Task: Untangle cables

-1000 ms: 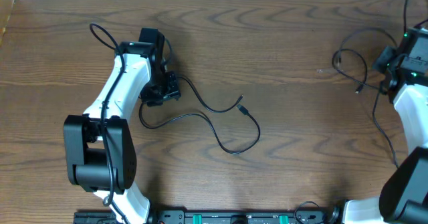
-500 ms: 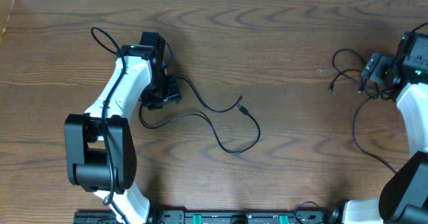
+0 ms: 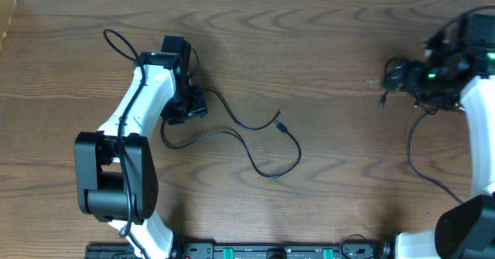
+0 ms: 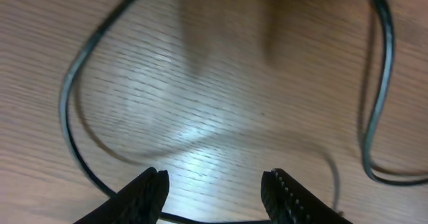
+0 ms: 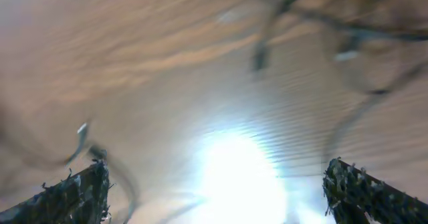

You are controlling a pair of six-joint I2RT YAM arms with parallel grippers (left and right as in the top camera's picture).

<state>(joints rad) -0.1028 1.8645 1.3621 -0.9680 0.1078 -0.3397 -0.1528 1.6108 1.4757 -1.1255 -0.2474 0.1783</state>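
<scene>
black cable [image 3: 255, 147] loose right of left gripper [image 4: 215, 180], jaws half apart, clamping nothing. far right of left gripper: tangle [image 3: 398, 69] not yet undone; right gripper [image 5: 214, 177] wide open, empty.

Thin black cable [image 3: 267, 175] lies loosely curved (mid-table).

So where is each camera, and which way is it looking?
Overhead: fixed above, facing straight down at the brown wooden table; shows the left arm, right arm, left tool and right tool.
Left wrist: on the left arm, facing down close at the long thin black cable; its own black fingertips show.
Right wrist: on the right arm, facing the table, blurry; its own fingertips show, wide apart.
Shared: overhead and left wrist both see that cable.
</scene>
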